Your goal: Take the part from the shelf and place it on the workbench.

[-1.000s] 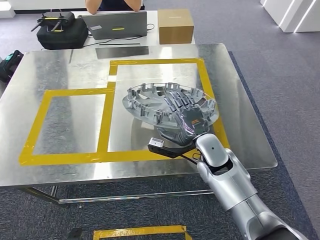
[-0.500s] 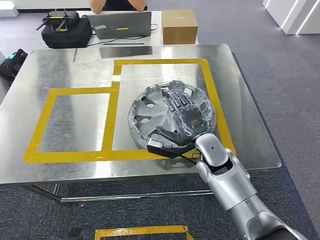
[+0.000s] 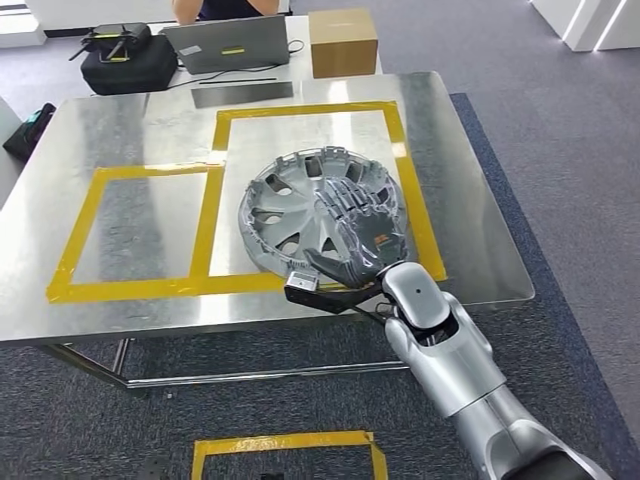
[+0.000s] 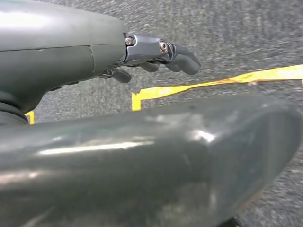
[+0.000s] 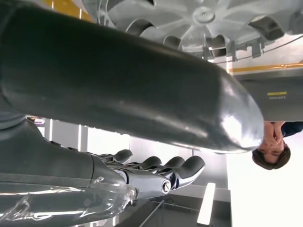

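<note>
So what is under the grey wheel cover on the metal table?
The wheel cover lies on the bare metal table, inside the larger yellow tape frame. The right hand lies over its near right part. The surface beneath is covered.

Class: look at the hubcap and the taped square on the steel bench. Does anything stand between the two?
Nothing visible does. The hubcap already sits inside the taped square on the bench, flat under the right hand.
</note>
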You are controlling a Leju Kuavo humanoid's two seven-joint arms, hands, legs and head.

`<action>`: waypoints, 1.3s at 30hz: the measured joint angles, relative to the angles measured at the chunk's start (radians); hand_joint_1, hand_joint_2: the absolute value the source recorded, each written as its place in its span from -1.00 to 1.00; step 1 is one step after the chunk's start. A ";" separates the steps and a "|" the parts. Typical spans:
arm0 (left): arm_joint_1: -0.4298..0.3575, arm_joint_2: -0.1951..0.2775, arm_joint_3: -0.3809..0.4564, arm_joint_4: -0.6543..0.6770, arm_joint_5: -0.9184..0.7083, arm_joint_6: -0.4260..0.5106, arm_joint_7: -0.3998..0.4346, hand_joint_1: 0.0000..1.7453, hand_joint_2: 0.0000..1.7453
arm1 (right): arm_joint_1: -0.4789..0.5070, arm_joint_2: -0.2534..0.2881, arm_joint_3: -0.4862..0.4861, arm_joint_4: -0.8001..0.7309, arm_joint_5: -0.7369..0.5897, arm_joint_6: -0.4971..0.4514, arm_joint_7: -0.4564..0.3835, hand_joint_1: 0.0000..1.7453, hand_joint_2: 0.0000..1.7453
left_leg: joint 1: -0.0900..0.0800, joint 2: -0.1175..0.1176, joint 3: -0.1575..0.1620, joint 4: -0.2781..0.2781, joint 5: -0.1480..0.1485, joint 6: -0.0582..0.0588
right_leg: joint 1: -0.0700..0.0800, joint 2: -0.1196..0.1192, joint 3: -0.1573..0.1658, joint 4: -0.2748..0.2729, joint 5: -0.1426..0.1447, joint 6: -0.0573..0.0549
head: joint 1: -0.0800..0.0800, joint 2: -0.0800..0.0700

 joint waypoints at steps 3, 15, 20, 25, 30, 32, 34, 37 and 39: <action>-0.005 -0.001 0.001 0.000 -0.001 0.000 0.000 -1.00 -1.00 | -0.001 0.001 0.000 -0.005 -0.001 0.000 0.000 -1.00 -1.00 | 0.003 0.000 0.146 -0.189 0.040 0.005 | 0.002 0.000 -0.026 0.002 0.024 0.013 | 0.000 0.000; -0.003 -0.006 0.006 0.000 -0.002 0.008 0.003 -1.00 -1.00 | 0.015 0.001 0.007 -0.011 -0.014 0.007 -0.002 -1.00 -1.00 | -0.015 0.002 0.092 -0.272 0.117 0.072 | 0.011 -0.001 -0.089 0.284 -0.125 0.037 | 0.005 0.000; -0.004 -0.005 0.007 0.000 -0.009 0.012 0.007 -1.00 -1.00 | 0.017 0.004 0.011 -0.023 -0.028 0.006 -0.002 -1.00 -1.00 | -0.023 0.000 0.052 -0.270 0.164 0.058 | 0.028 0.000 0.119 -0.001 -0.099 0.007 | 0.004 0.000; 0.001 -0.001 0.007 0.000 -0.016 0.013 0.008 -1.00 -1.00 | 0.036 0.013 0.011 -0.030 -0.044 0.002 -0.003 -1.00 -1.00 | -0.014 0.000 0.022 -0.205 0.096 0.027 | 0.022 -0.006 0.094 -0.021 -0.057 -0.017 | 0.003 0.000; 0.001 0.004 0.007 0.000 -0.018 0.013 0.008 -1.00 -1.00 | 0.063 0.020 0.011 -0.033 -0.054 -0.002 -0.004 -1.00 -1.00 | 0.004 0.001 -0.007 0.022 -0.014 0.000 | 0.015 -0.008 0.019 -0.017 0.004 -0.010 | -0.002 0.000; 0.000 0.004 0.007 0.000 -0.018 0.013 0.008 -1.00 -1.00 | 0.067 0.021 0.011 -0.035 -0.055 -0.002 -0.004 -1.00 -1.00 | 0.014 0.003 0.078 -0.071 0.033 -0.012 | 0.009 -0.008 -0.008 -0.011 0.023 0.002 | -0.002 0.000; -0.003 0.002 0.007 0.000 -0.019 0.013 0.008 -1.00 -1.00 | 0.065 0.024 0.011 -0.042 -0.058 -0.003 -0.004 -1.00 -1.00 | 0.020 0.001 0.172 -0.206 0.032 -0.014 | 0.007 -0.007 -0.032 0.000 0.039 0.015 | -0.004 0.000; -0.005 0.002 0.007 0.000 -0.022 0.014 0.008 -1.00 -1.00 | 0.071 0.028 0.011 -0.048 -0.069 -0.006 -0.010 -1.00 -1.00 | 0.014 -0.001 0.192 -0.263 0.021 0.017 | 0.005 -0.007 -0.047 -0.001 0.067 0.034 | -0.005 0.000; -0.002 0.004 0.007 0.000 -0.023 0.015 0.008 -1.00 -1.00 | 0.086 0.029 0.011 -0.048 -0.078 -0.007 -0.014 -1.00 -1.00 | 0.011 0.001 0.174 -0.263 0.040 0.038 | 0.000 -0.006 -0.062 0.015 0.042 0.044 | -0.004 0.000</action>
